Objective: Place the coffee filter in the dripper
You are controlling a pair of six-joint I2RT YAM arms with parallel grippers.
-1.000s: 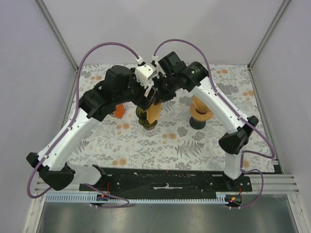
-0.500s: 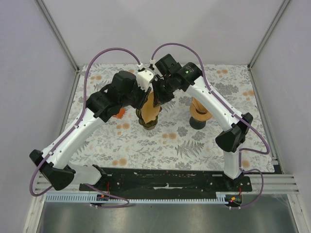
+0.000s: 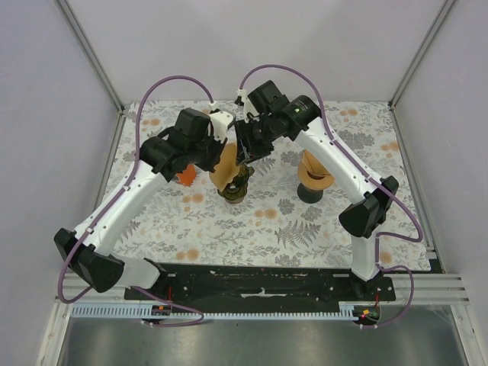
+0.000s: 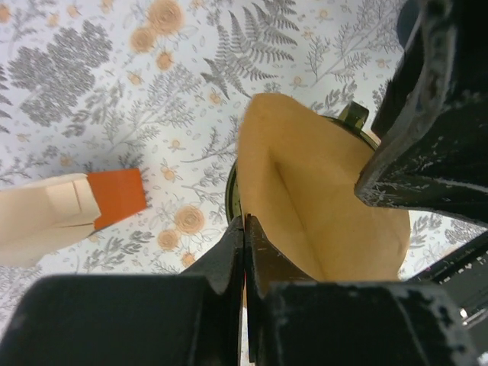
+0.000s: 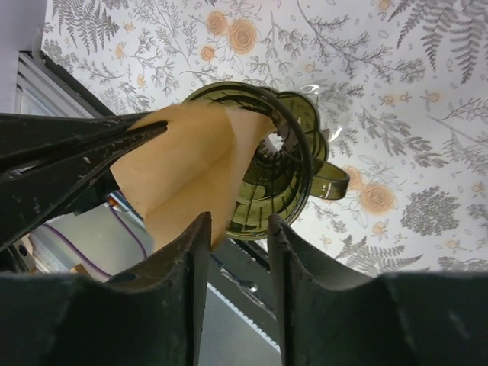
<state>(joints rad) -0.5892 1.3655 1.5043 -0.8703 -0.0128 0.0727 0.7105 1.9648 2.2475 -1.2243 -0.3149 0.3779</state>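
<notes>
Left gripper (image 4: 244, 229): I am pressing these fingers together on the rim of the coffee filter (image 4: 320, 191), nipping the thin paper between them.
Right gripper (image 5: 235, 225): I am holding these fingers apart with a clear gap between them, close over the dripper (image 5: 286, 164), and they are gripping nothing.
Coffee filter: it is held opened above the dripper's mouth, leaning to the left, with part of it sticking out past the rim.
Left wrist view: it is showing me the filter's hollow inside, and a beige and orange packet (image 4: 91, 206) lying to the left.
Right wrist view: it is showing me the filter's outer fold, the dripper's ribbed green wall, and my left fingers closing to a point on the paper.
Top view: it alone is showing both arms meeting over the dripper on the flowered cloth (image 3: 229, 229), with a brown stack on a black stand (image 3: 313, 181) standing to the right.
</notes>
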